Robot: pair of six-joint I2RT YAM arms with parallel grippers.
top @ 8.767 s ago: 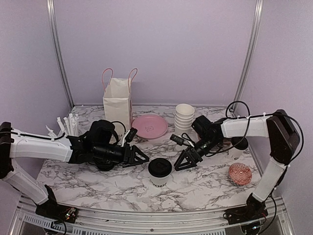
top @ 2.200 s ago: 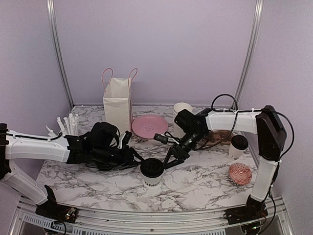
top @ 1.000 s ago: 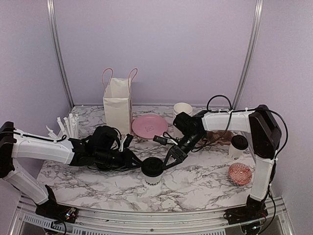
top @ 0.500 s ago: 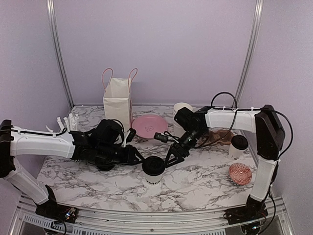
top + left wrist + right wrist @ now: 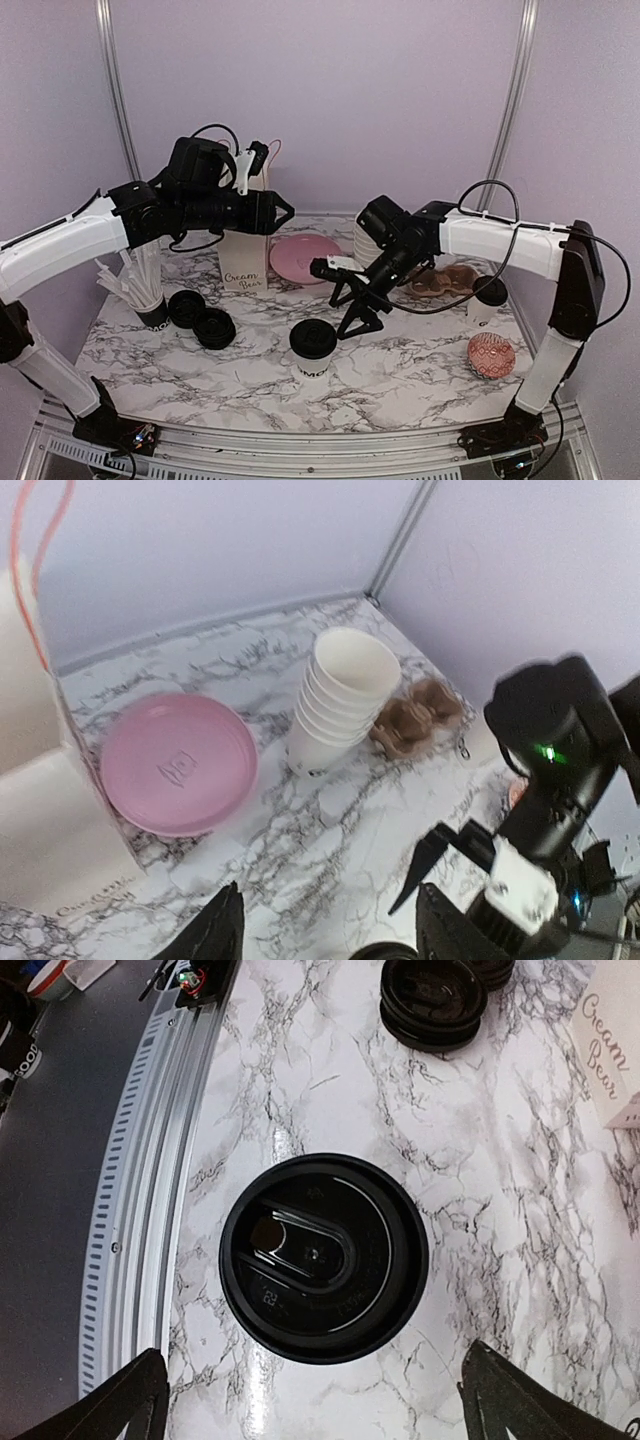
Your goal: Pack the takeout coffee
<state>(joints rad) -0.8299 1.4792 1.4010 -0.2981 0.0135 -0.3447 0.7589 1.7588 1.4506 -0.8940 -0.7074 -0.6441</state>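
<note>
One takeout coffee [image 5: 313, 350], a white cup with a black lid [image 5: 323, 1257], stands free near the table's front middle. Another takeout coffee [image 5: 489, 298] stands at the right, behind the right arm. My right gripper [image 5: 351, 310] hangs open just up and right of the front cup. In the right wrist view the lid lies ahead of the right gripper [image 5: 320, 1400], nothing between its fingers. My left gripper [image 5: 283, 212] is raised beside the top of the white paper bag [image 5: 243, 258], open and empty. From the left wrist view, the left gripper [image 5: 330, 930] looks down on the table.
A pink plate [image 5: 305, 258], stacked white cups [image 5: 373, 240] and a brown cup carrier [image 5: 447, 279] sit at the back. A cup of straws [image 5: 148, 298] and loose black lids [image 5: 200, 318] are at the left. A pink patterned bowl [image 5: 491, 356] lies front right.
Both grippers were down at the front cup's lid; both have opened. The left arm has swung up to the bag's top, and the right gripper has risen slightly.
</note>
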